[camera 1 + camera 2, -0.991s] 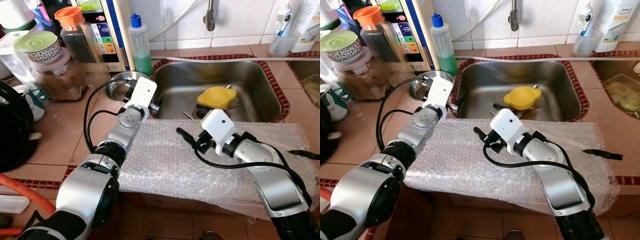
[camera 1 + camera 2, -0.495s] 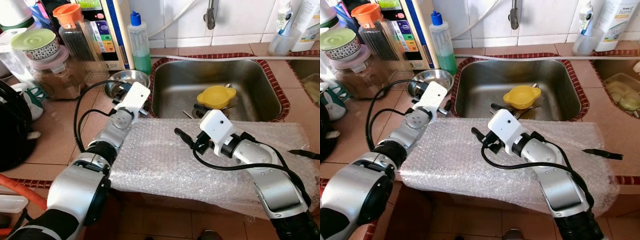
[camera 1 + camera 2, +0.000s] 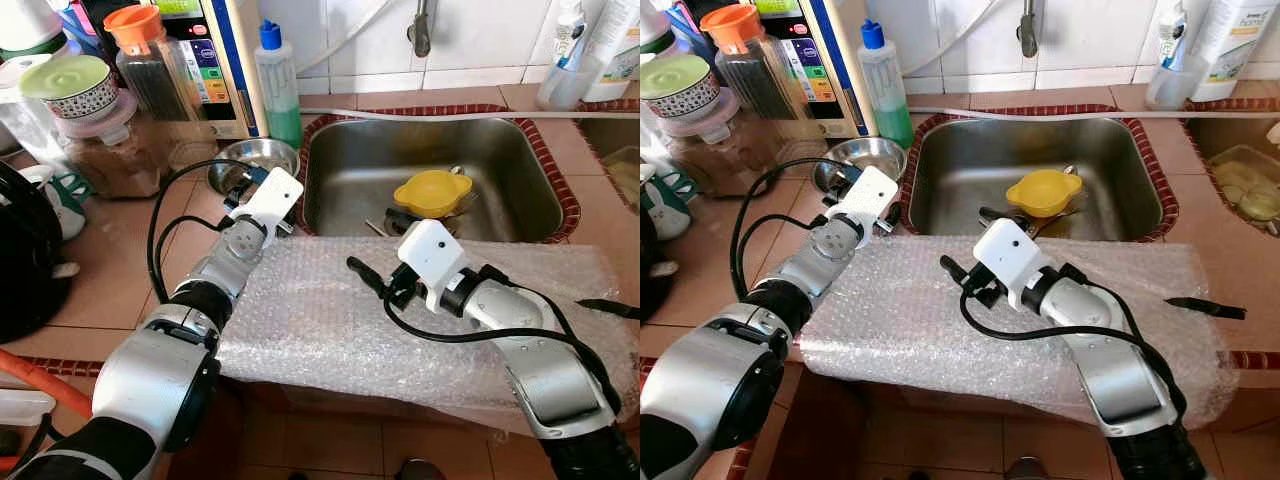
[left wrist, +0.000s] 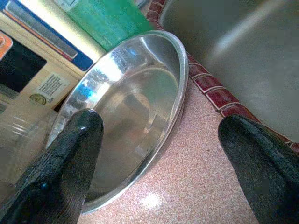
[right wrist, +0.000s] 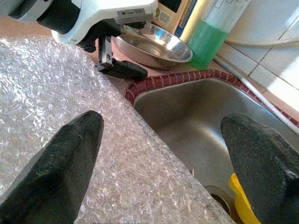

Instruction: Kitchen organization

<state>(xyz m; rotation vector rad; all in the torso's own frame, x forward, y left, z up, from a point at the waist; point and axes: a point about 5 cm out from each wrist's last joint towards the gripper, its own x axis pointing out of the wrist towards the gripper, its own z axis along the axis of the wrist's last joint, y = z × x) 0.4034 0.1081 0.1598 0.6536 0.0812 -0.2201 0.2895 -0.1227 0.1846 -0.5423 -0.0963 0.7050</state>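
A shallow steel bowl (image 3: pixel 252 160) sits on the pink counter just left of the sink (image 3: pixel 510 160). My left gripper (image 3: pixel 258 186) is low at the bowl's near rim and open; in the left wrist view the bowl (image 4: pixel 126 107) lies ahead between its two fingers (image 4: pixel 60 168). My right gripper (image 3: pixel 380 245) hovers open over a bubble wrap sheet (image 3: pixel 320 320) at the sink's front edge, holding nothing. In the right wrist view the bubble wrap (image 5: pixel 60 98), the steel bowl (image 5: pixel 154 44) and the left gripper's finger (image 5: pixel 122 70) appear. A yellow bowl (image 3: pixel 432 192) lies in the sink.
A green soap bottle (image 3: pixel 280 95) and a carton stand behind the steel bowl. Jars (image 3: pixel 115 130) crowd the back left, with a black appliance (image 3: pixel 25 260) at the left edge. A tap (image 3: pixel 420 30) hangs over the sink. A black utensil (image 3: pixel 605 307) lies on the wrap's right end.
My left gripper has swung left from the sink's corner to the steel bowl's rim. The right gripper has barely shifted.
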